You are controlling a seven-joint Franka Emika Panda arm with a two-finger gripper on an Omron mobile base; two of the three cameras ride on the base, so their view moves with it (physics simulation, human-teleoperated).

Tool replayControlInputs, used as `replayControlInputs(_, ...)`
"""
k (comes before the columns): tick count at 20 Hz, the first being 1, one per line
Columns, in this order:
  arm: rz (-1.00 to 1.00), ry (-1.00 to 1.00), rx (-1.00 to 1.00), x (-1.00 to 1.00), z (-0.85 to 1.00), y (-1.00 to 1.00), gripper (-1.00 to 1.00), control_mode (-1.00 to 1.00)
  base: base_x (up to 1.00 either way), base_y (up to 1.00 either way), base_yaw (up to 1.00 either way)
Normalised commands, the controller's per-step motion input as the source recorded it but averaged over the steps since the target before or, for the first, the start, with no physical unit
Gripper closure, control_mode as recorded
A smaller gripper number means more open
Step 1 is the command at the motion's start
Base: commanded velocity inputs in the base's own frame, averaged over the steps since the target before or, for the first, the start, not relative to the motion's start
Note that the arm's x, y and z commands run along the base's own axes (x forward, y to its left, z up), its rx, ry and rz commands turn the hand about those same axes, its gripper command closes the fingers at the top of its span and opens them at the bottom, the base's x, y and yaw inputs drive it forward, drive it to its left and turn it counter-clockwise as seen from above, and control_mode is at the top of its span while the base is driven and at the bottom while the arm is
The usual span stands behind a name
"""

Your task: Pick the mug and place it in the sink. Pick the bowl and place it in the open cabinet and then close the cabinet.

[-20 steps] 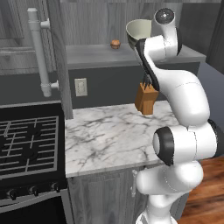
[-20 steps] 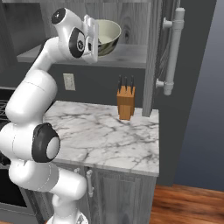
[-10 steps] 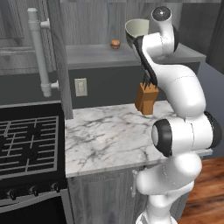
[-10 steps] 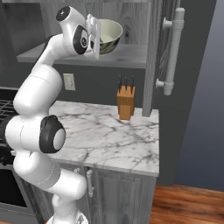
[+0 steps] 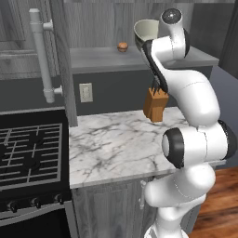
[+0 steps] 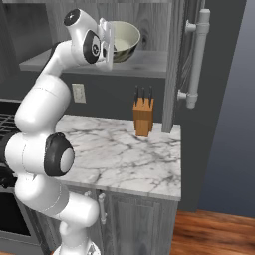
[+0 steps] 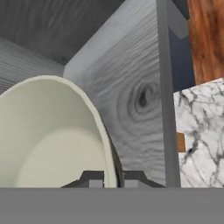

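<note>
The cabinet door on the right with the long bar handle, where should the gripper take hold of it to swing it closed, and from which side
Grip the cabinet door by its bar handle, probably around mid-length. The bar stands upright on two short posts, leaving a gap behind for a finger, so come at it from the front with the jaws closing across the bar. The gripper is clamped on the bowl rim, so that goes on the shelf first.

The bowl (image 6: 124, 40) looks smooth, glazed ceramic with a soft sheen. The cabinet (image 7: 131, 96) shows matt grey wood grain with a knot. The counter (image 5: 116, 144) is polished veined marble, the knife block (image 6: 143, 117) plain wood.
</note>
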Motion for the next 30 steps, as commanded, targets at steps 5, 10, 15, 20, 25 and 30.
replayControlInputs(5,0.00,0.00,0.00,0.02,-0.10,0.00,-1.00,-1.00,0.00,0.00,0.00)
replayControlInputs(10,0.00,-0.03,0.00,0.04,0.04,0.00,-1.00,-1.00,0.00,0.00,0.00)
replayControlInputs(15,0.00,-0.09,0.00,0.00,0.24,0.00,-1.00,-1.00,0.00,0.00,0.00)
replayControlInputs(20,0.00,-0.04,0.02,-0.11,0.10,0.00,-1.00,-1.00,0.00,0.00,0.00)
replayControlInputs(25,0.03,-0.03,0.05,-0.75,-0.05,0.00,-1.00,-1.00,0.00,0.00,0.00)
replayControlInputs(30,0.06,-0.25,0.00,-0.71,0.21,0.00,-1.00,-1.00,0.00,0.00,0.00)
